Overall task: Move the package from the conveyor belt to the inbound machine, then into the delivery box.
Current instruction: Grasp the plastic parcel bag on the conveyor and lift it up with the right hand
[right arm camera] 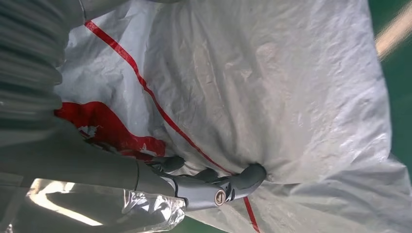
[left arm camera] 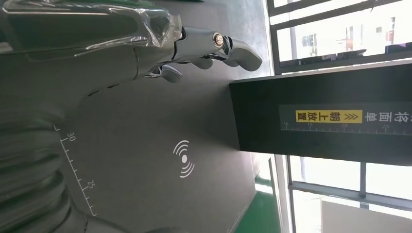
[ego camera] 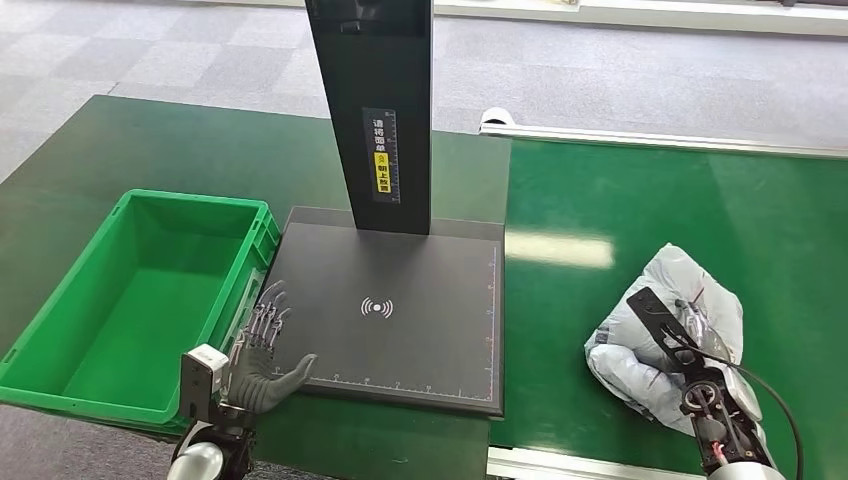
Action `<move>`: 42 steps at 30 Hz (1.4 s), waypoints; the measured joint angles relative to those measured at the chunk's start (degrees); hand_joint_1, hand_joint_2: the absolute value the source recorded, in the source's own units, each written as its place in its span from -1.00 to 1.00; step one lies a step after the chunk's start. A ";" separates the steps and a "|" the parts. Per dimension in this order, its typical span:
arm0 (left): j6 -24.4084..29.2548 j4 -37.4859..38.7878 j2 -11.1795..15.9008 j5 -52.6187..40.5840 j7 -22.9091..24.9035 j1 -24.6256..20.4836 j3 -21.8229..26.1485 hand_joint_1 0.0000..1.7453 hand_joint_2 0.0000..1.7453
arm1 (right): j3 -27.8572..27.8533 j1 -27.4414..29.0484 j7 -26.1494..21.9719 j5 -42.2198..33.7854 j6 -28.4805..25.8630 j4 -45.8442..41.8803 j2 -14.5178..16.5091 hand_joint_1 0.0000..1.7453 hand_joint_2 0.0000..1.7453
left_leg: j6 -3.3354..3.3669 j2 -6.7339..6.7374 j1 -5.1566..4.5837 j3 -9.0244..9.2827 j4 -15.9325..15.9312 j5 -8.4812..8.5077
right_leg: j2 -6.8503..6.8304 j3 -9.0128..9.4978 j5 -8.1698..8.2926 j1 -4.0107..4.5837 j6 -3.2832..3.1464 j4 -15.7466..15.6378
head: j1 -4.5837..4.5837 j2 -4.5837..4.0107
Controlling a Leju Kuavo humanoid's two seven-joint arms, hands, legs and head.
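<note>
The grey-white plastic package (ego camera: pixel 690 285) with red markings lies on the green conveyor belt (ego camera: pixel 650 200) at the right. My right hand (ego camera: pixel 682 345) rests on top of it and grips it. In the right wrist view its fingers (right arm camera: pixel 218 187) curl and dent the package (right arm camera: pixel 267 73). The inbound machine is a black flat platform (ego camera: pixel 400 330) with a white signal mark and a black post (ego camera: pixel 380 110). My left hand (ego camera: pixel 265 350) hovers open over the platform's front left corner, fingers (left arm camera: pixel 214 46) spread above the platform (left arm camera: pixel 145 145). The green delivery box (ego camera: pixel 60 300) stands empty at the left.
The green box touches the platform's left side. A silver rail (ego camera: pixel 660 140) borders the belt's far side, and another runs along its near edge (ego camera: pixel 560 465). The post (left arm camera: pixel 316 111) carries a yellow label. Grey tiled floor lies beyond the table.
</note>
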 joint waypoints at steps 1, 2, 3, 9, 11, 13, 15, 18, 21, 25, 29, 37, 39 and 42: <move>0.05 0.00 -0.01 0.03 0.13 -0.01 -0.01 -1.00 1.00 | -0.20 -0.13 0.33 0.20 0.26 0.33 -0.27 -1.00 1.00 | 0.00 0.00 0.00 0.01 0.01 0.00 | 0.00 0.01 0.00 0.00 0.00 0.00 | 0.00 0.00; 0.07 0.00 -0.03 0.05 0.27 -0.02 -0.01 -1.00 1.00 | -0.37 -0.27 0.73 0.46 0.52 0.64 -0.51 -1.00 1.00 | 0.01 0.00 0.00 0.03 0.02 0.00 | 0.00 0.03 0.00 0.00 0.00 -0.01 | 0.00 0.00; 0.07 0.00 -0.04 0.08 0.41 -0.04 -0.03 -1.00 1.00 | -0.51 -0.38 1.08 0.74 0.74 0.96 -0.73 -1.00 1.00 | 0.01 -0.01 0.00 0.05 0.03 0.00 | 0.00 0.06 0.00 0.00 0.01 -0.01 | 0.00 0.01; 0.06 0.00 -0.07 0.08 0.69 -0.12 -0.33 -1.00 1.00 | -1.55 -0.44 0.34 0.93 1.59 1.93 -1.04 1.00 1.00 | 0.02 0.01 0.00 0.17 0.05 0.00 | 0.00 0.21 0.01 0.00 0.03 -0.01 | -0.01 0.02; 0.10 0.00 -0.05 0.08 0.70 -0.11 -0.44 -1.00 1.00 | -2.03 -0.42 -0.91 0.46 2.03 1.96 -1.04 1.00 1.00 | 0.02 0.02 0.00 0.19 0.06 0.00 | 0.01 0.24 0.02 0.00 0.04 -0.01 | 0.00 0.01; 0.14 0.00 -0.04 0.07 0.70 -0.10 -0.49 -1.00 1.00 | -2.51 -0.44 -1.78 0.07 2.24 1.96 -1.04 1.00 1.00 | 0.02 0.05 0.00 0.22 0.06 -0.01 | 0.04 0.25 0.03 0.01 0.04 -0.01 | 0.00 0.01; 0.15 0.00 -0.03 0.07 0.70 -0.10 -0.51 -1.00 1.00 | -2.87 -0.46 -2.25 -0.14 2.28 1.96 -1.06 1.00 1.00 | 0.02 0.07 0.01 0.25 0.06 -0.01 | 0.07 0.26 0.03 0.01 0.04 -0.01 | 0.00 0.02; 0.15 0.00 -0.01 0.06 0.70 -0.10 -0.52 -1.00 1.00 | -3.21 -0.54 -2.78 -0.33 2.52 1.96 -1.10 1.00 1.00 | 0.02 0.07 0.01 0.27 0.06 -0.01 | 0.07 0.26 0.03 0.02 0.04 -0.01 | 0.00 0.02; 0.22 0.00 0.02 0.10 0.70 -0.10 -0.52 -1.00 1.00 | -3.44 -0.58 -3.95 -0.82 3.42 1.95 -1.09 1.00 1.00 | 0.02 0.07 0.02 0.27 0.05 -0.01 | 0.08 0.27 0.03 0.04 0.04 -0.01 | 0.00 0.01; 0.36 0.00 0.05 0.32 0.69 0.00 -0.53 -1.00 1.00 | -3.52 -0.54 -5.73 -1.27 4.23 1.77 -0.82 1.00 1.00 | 0.02 0.07 0.03 0.26 0.05 -0.01 | 0.08 0.27 0.03 0.04 0.04 -0.01 | 0.00 0.01; 0.43 0.00 0.08 0.38 0.67 0.06 -0.55 -1.00 1.00 | -3.52 -0.51 -6.44 -1.54 4.34 1.65 -0.41 1.00 1.00 | 0.02 0.06 0.02 0.25 0.05 -0.01 | 0.07 0.27 0.03 0.04 0.04 -0.01 | 0.00 0.01; 0.94 -0.24 0.38 0.94 0.24 0.78 -0.56 -1.00 1.00 | -3.22 2.41 -16.49 -10.12 5.01 -3.88 1.55 1.00 1.00 | 0.01 0.04 0.02 0.09 0.05 -0.01 | 0.06 0.15 0.03 0.04 0.04 0.01 | -0.01 0.02; 0.99 -0.41 0.46 1.00 -0.11 1.07 -0.55 -1.00 1.00 | -2.90 4.02 -20.45 -13.70 4.08 -8.23 2.57 1.00 1.00 | 0.01 0.03 0.03 0.00 0.04 0.00 | 0.05 0.06 0.03 0.04 0.03 0.02 | -0.02 0.01; 1.25 -0.60 0.49 0.80 -0.69 1.16 -0.54 -1.00 1.00 | -2.69 6.24 -25.62 -18.64 1.75 -16.62 4.27 1.00 1.00 | 0.00 0.00 0.03 -0.10 0.04 0.01 | 0.02 -0.04 0.03 0.05 0.03 0.03 | -0.02 0.01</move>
